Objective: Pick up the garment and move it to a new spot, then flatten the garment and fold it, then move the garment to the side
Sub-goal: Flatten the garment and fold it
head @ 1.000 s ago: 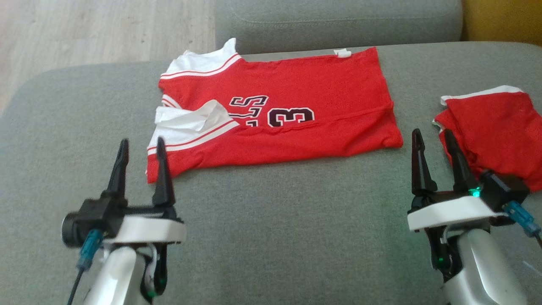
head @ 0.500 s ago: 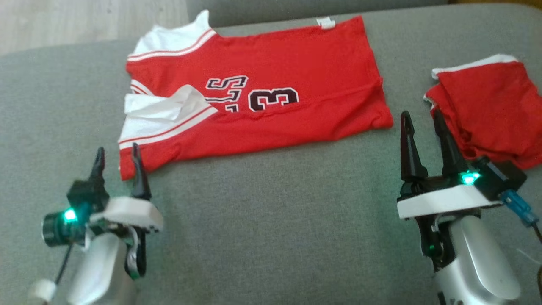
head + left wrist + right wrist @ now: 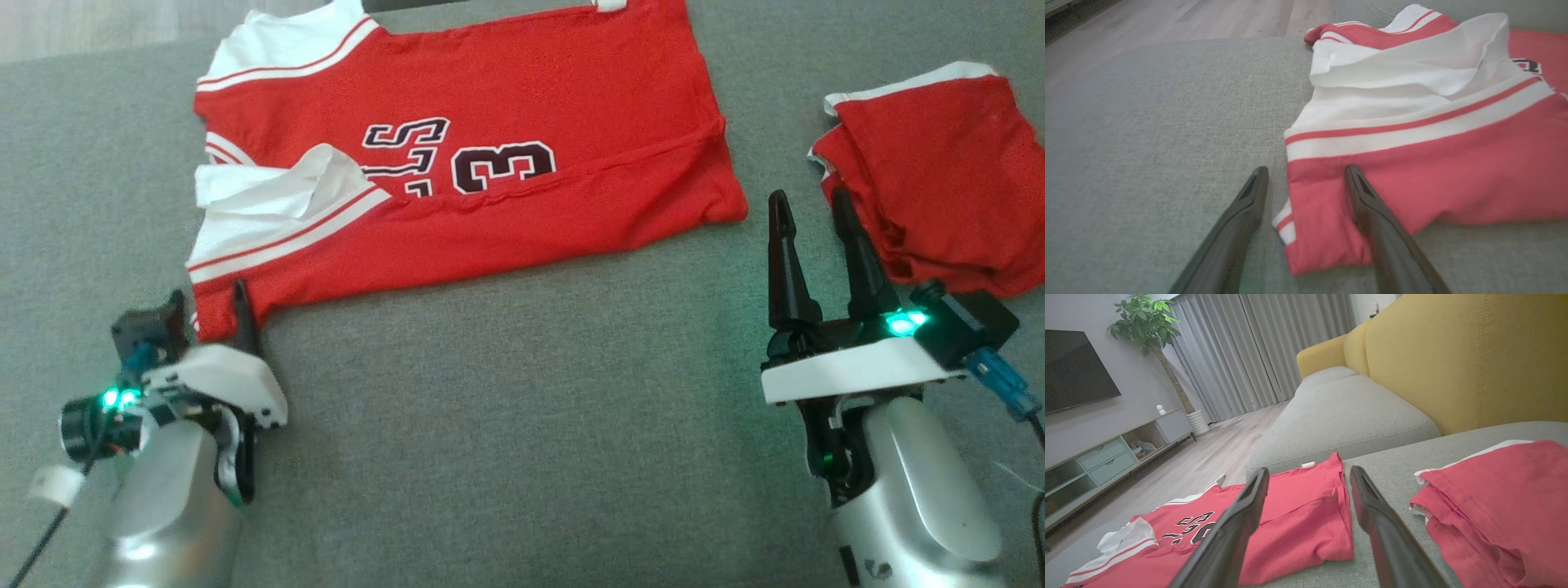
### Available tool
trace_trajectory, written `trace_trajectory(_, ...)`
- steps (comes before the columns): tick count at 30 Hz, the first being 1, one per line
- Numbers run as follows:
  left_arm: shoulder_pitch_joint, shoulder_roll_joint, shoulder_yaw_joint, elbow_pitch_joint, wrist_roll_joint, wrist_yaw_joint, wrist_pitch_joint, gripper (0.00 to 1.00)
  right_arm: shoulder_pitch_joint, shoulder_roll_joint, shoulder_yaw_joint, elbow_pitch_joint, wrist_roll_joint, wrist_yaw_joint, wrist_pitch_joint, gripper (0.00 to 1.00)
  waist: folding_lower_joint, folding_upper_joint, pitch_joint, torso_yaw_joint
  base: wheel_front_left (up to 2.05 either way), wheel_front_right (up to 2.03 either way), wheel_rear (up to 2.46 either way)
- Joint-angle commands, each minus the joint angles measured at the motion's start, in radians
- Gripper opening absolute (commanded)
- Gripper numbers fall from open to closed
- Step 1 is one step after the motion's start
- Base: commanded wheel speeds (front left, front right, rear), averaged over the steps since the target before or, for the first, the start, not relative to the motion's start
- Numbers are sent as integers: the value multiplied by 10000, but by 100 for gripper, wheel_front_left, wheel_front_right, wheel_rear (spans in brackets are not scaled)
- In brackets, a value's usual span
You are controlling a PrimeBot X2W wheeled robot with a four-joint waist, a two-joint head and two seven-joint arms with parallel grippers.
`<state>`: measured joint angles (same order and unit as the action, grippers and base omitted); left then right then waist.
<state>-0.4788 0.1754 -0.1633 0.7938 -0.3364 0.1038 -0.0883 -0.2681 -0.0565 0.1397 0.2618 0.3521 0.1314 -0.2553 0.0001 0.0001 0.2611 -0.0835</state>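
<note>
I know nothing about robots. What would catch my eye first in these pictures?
A bright red jersey with white sleeves and a black number lies spread on the grey sofa cushion, upper middle of the head view. A folded red garment sits to its right. The open left gripper is at the jersey's near corner; the open right gripper stands between the two garments.

A home living room: wall television point(image 3: 1073, 367) at upper left above a low cabinet point(image 3: 1106, 457) (potted plant point(image 3: 1145, 318) beside it), grey curtains point(image 3: 1257, 347) top centre, yellow-backed sofa point(image 3: 1453, 355) at right, wooden floor point(image 3: 1216, 453)
</note>
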Motion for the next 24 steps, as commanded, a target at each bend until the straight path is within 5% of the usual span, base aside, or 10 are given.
trace_trajectory(1,-451,407,297,92,-49,-27,159,100,-276,62,257,-366,112,-7,-64,100,-1,-1,96,-83,0,0,0)
trace_trajectory(6,-651,431,128,871,-133,-259,834,100,-259,62,317,-402,216,-7,-64,100,-1,-1,147,-173,0,0,0)
trace_trajectory(7,-664,423,64,1001,-146,-367,973,87,-255,62,316,-397,234,-7,-64,100,-1,-1,134,-181,0,0,0)
trace_trajectory(8,-678,411,19,1078,-161,-454,1024,10,-254,62,308,-388,248,-7,-64,100,-1,-1,114,-183,0,0,0)
trace_trajectory(9,-697,384,0,1076,-172,-487,953,0,-254,62,296,-374,259,-7,-64,100,-1,-1,89,-179,0,0,0)
trace_trajectory(18,-950,258,-105,337,-83,-551,-520,0,-345,62,179,73,35,-7,-64,100,-1,-1,-238,107,0,0,0)
trace_trajectory(24,-1258,342,-664,-1063,440,-972,-1434,0,-818,62,-14,981,-468,-7,114,100,-1,-1,-258,369,0,0,0)
